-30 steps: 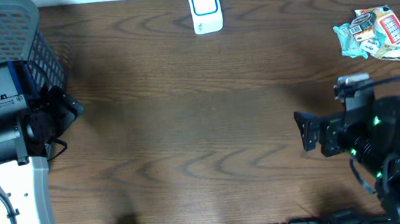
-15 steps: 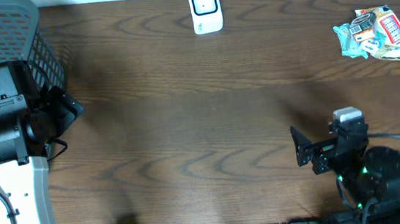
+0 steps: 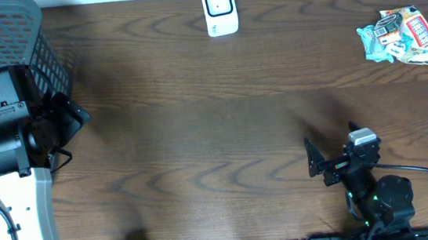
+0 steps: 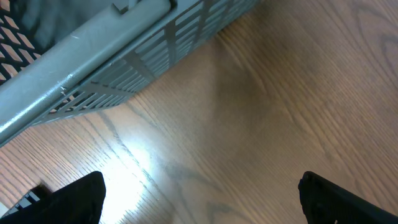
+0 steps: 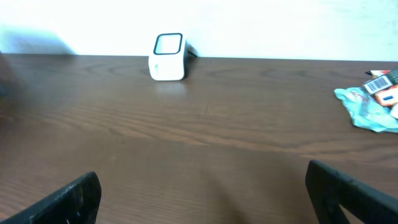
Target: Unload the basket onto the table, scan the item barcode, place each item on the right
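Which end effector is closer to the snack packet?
The right end effector, open at front right, on the same side as the snack packet at back right. The left end effector sits far left beside the grey basket.

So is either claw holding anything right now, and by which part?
Nothing is held. The left gripper and the right gripper both stand open and empty; the snack packet lies untouched, far from both.

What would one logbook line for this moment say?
left gripper: open, empty, near basket | right gripper: open, empty | snack packet: untouched, table's far right | white scanner: far edge, middle
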